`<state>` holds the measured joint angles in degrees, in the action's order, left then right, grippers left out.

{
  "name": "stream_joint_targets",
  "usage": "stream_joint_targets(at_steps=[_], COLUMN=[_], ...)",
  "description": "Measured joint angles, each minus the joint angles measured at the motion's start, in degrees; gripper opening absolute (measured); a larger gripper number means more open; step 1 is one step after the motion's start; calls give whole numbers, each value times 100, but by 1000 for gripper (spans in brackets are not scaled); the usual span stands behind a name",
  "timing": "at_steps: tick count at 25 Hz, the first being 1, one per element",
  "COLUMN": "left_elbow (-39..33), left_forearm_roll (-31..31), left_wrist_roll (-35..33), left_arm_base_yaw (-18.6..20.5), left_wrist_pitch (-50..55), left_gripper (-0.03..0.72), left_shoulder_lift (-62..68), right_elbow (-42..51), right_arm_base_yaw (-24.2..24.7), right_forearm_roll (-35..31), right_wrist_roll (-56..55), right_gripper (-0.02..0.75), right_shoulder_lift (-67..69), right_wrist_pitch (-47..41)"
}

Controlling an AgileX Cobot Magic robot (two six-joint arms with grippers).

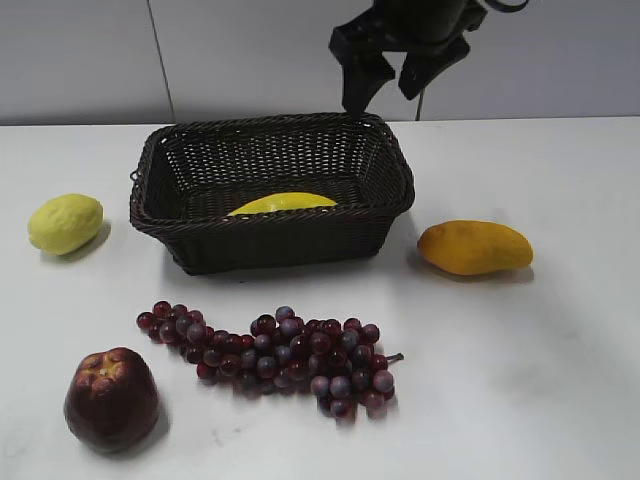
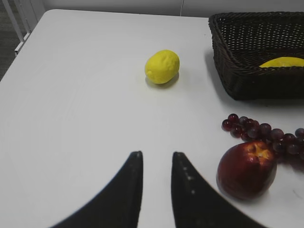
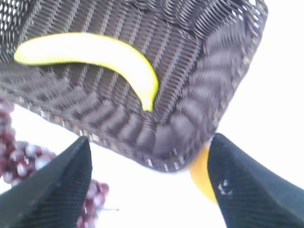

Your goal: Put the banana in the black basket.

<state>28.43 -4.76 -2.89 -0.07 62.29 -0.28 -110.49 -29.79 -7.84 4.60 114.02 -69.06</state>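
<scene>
**Clearing the basket with the banana already inside**

Lying on the woven floor of the black basket (image 1: 270,190), the banana (image 3: 99,54) is seen free of any grip, its pointed tip close to the near-right corner in the right wrist view. The right gripper (image 1: 385,70) is held above the basket's near-right corner, its jaws spread wide and empty. The task is judged to be essentially complete, with only a retreat left.

Risks from here are judged as follows:
- The braided rim could be clipped by 1 of the 2 spread fingers if the arm is drawn sideways or low, and the basket could be dragged or tipped.
- The mango (image 1: 475,247), just beside the basket's right wall, could be knocked if the arm is swung down on that side.

Room for movement is widest straight up and back from the rim, where nothing is seen. To the front of the basket the grapes (image 1: 275,355) and the apple (image 1: 112,400) are spread across the tabletop (image 1: 530,380). The lemon (image 2: 162,66) sits apart on the left.

The left gripper (image 2: 154,190) is held high over bare tabletop, its jaws slightly parted and holding nothing, with the apple near its right side; a sideways drift lower down could nudge that fruit.
</scene>
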Motion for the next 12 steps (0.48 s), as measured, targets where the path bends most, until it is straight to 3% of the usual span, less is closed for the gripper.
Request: stream_joint_targets(at_steps=[12], left_elbow=[0], left_forearm_roll=[0], left_wrist_roll=[0], left_arm_base_yaw=[0], left_wrist_pitch=[0], left_gripper=[202], left_shoulder_lift=[0], right_elbow=[3160], right_arm_base_yaw=[0], right_forearm_roll=[428], right_wrist_roll=[-615], right_gripper=[594], right_shoulder_lift=[-2668], right_wrist_pitch=[-12])
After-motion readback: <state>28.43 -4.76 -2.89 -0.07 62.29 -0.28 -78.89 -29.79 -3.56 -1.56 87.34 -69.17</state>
